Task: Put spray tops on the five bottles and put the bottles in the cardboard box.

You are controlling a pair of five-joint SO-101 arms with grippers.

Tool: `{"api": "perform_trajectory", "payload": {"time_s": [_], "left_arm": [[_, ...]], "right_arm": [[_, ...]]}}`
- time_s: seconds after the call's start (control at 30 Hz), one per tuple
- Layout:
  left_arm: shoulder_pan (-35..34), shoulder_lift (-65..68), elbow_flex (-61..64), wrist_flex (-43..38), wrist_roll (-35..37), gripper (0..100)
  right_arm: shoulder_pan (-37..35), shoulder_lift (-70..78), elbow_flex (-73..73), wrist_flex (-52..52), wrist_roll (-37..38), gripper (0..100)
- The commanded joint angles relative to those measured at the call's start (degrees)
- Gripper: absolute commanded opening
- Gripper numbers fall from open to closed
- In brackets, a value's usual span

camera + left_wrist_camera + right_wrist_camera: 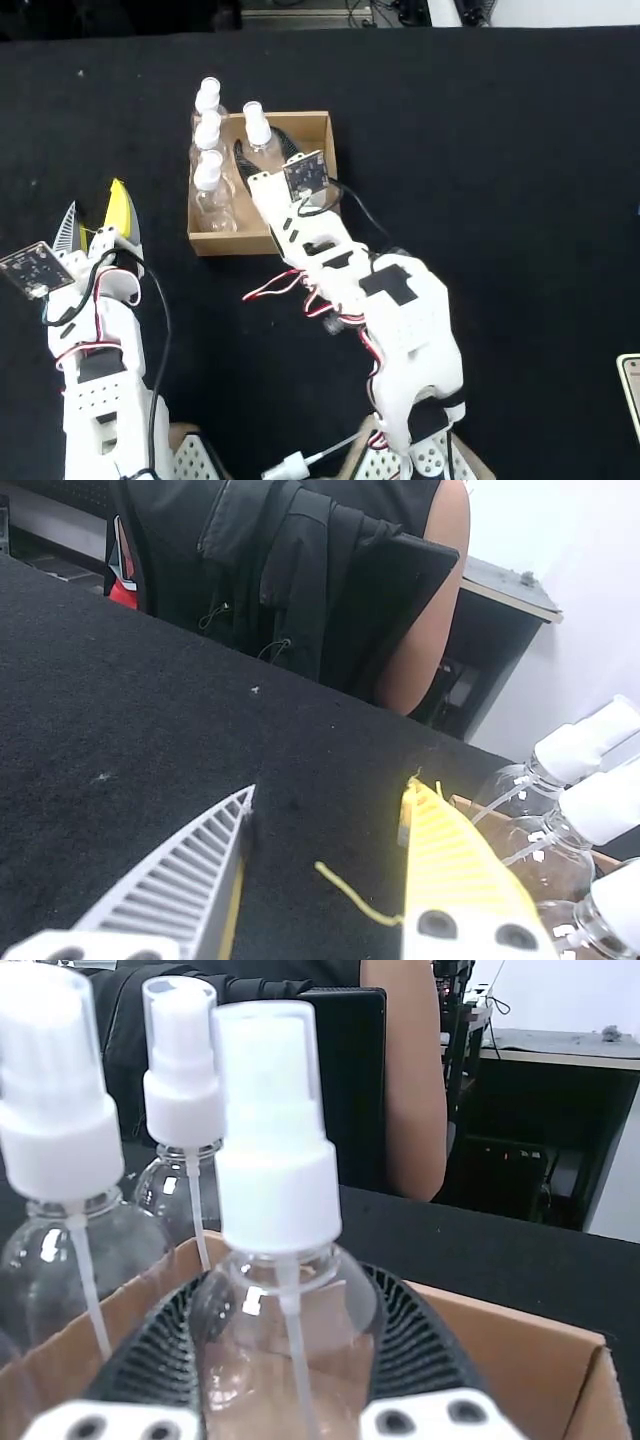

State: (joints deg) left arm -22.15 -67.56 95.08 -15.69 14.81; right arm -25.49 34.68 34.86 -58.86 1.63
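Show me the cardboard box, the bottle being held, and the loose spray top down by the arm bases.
cardboard box (228, 243): high view, on its front wall.
held bottle (300, 1295): right wrist view, on its clear shoulder.
loose spray top (285, 466): high view, on its white head.

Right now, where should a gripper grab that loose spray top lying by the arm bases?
Probably the thick white collar of the spray top, from above, jaws across it. It lies on its side on the table, and its dip tube looks too thin to hold.
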Motion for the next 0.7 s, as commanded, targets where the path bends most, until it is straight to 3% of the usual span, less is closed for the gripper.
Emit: {"api": "perform_trajectory", "payload": {"time_s": [0.0,0.1,0.53,0.67], "left_arm": [[0.4,-0.1,0.4,-1.3,0.0,21],[0.4,-0.1,0.4,-1.3,0.0,21],[0.4,-0.1,0.5,-1.3,0.0,21],[0.4,-0.1,0.5,-1.3,-3.5,21]], "right_arm": [[-1.2,-1.0,-1.5,-1.6,0.3,11.0],[-1.2,-1.0,-1.5,-1.5,0.3,17.1],[-1.2,-1.0,-1.2,-1.4,0.3,14.2],[-1.3,-2.7,-1.2,2.5,0.3,14.2]]}}
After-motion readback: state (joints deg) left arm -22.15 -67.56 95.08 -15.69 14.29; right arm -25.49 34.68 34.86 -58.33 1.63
